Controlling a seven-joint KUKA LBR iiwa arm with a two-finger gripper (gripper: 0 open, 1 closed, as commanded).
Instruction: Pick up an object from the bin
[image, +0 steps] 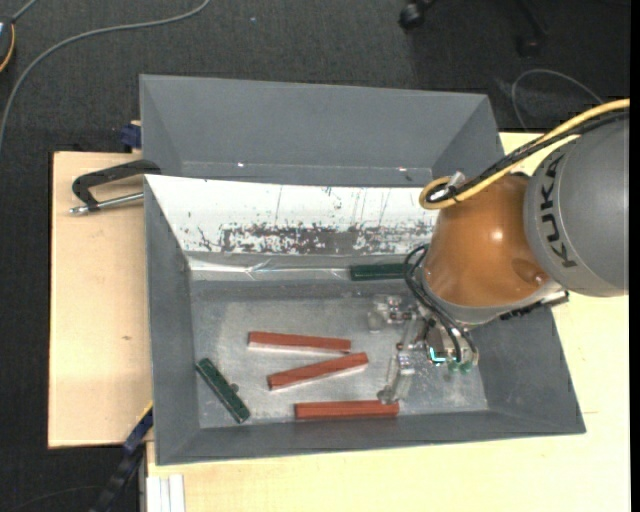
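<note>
— Dark carpet lies all round, and on it a pale board (95, 300) carries the grey metal bin (170, 330). What does the arm stand over?

— Its gripper (396, 388) hangs low at the near right of the floor, at the right end of the nearest red bar (345, 409). Whether it touches that end cannot be told, nor whether the pincer is apart or together; the orange wrist cover (480, 250) crowds that corner.

— And the rest of the bin?

— Two more red bars lie just beyond: a middle one (318, 371), slanted, and a far one (298, 343). One dark green bar (222, 390) lies at the near left, and another (378, 270) lies against the far wall. None are heaped.

— How would the nearest bar handle?

— It looks like a long, straight, square-edged stick, so probably stiff, light and not fragile. Lying flat on bare metal, it may slide or pivot if pushed at one end.

— Where should it be taken?

— Across its narrow width, long sides between the pads. Nearer its middle would be steadier; gripped at the right end, it would likely droop or twist on lifting.
</note>
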